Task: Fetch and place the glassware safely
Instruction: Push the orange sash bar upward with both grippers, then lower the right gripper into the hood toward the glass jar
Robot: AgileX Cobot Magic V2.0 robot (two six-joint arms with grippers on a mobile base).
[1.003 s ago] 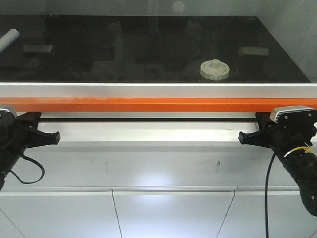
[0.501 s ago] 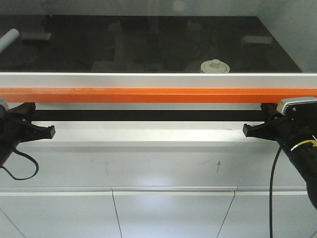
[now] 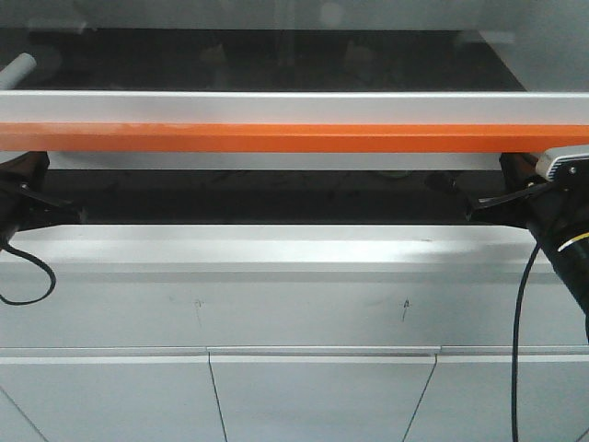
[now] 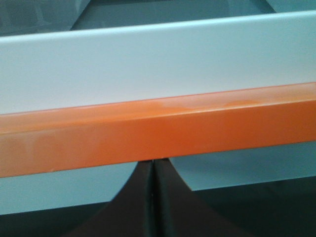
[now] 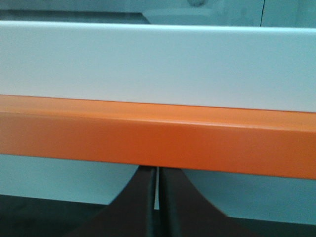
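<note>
The glassware is hidden behind the sash's lower frame in the front view. That frame is a silver rail [image 3: 294, 106] with an orange bar [image 3: 294, 138] beneath it, running across the whole width. My left gripper [image 3: 74, 217] is shut, its tips tucked under the orange bar [image 4: 158, 133] at the left end. My right gripper [image 3: 475, 213] is shut too, under the orange bar [image 5: 158, 138] at the right end. In both wrist views the black fingers [image 4: 168, 197] [image 5: 173, 207] meet just below the bar, with nothing between them.
A dark gap shows between the bar and the white sill [image 3: 276, 244]. A white tube [image 3: 18, 66] lies at the far left behind the glass. White cabinet doors [image 3: 313, 396] stand below the sill. Cables hang from both arms.
The sash frame with its orange bar has risen steadily, widening the dark gap beneath. Both grippers rose with it. The lidded jar, visible earlier behind the glass, is now covered by the frame.
</note>
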